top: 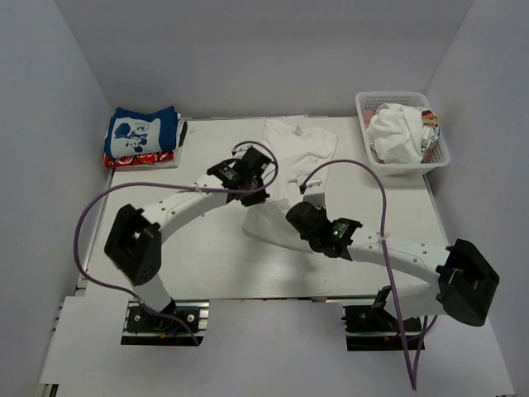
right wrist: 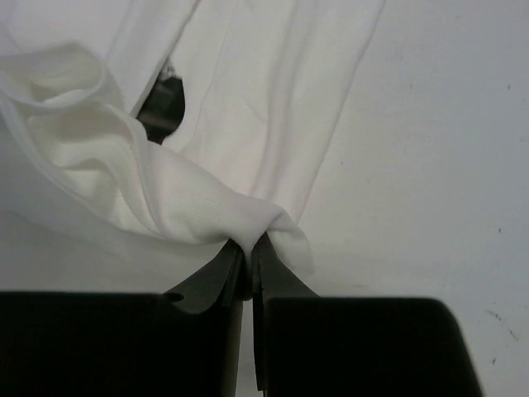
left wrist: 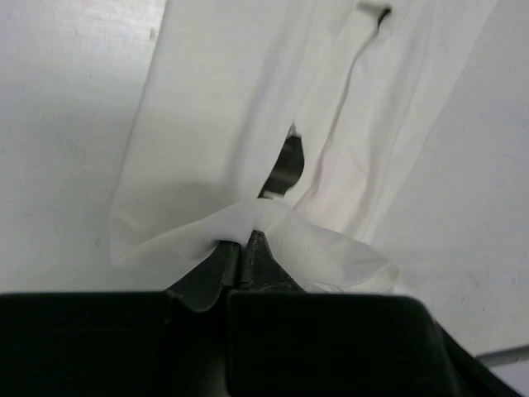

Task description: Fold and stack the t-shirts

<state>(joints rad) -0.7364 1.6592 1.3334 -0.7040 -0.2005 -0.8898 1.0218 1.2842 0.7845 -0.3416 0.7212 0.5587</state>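
A large plain white t-shirt point(top: 302, 145) lies lengthwise in the middle of the table, its near end bunched between the two arms. My left gripper point(top: 260, 188) is shut on a fold of its edge point(left wrist: 248, 223), and the cloth drapes over the fingertips. My right gripper point(top: 293, 213) is shut on another bunched fold of the same shirt point(right wrist: 248, 223). At the far left lies a folded blue t-shirt with white print point(top: 142, 132), stacked on a red patterned one point(top: 132, 159).
A white mesh basket point(top: 438, 157) stands at the far right corner, holding crumpled white clothing point(top: 395, 132) with a bit of colourful print. White walls close in the table on three sides. Purple cables loop above both arms.
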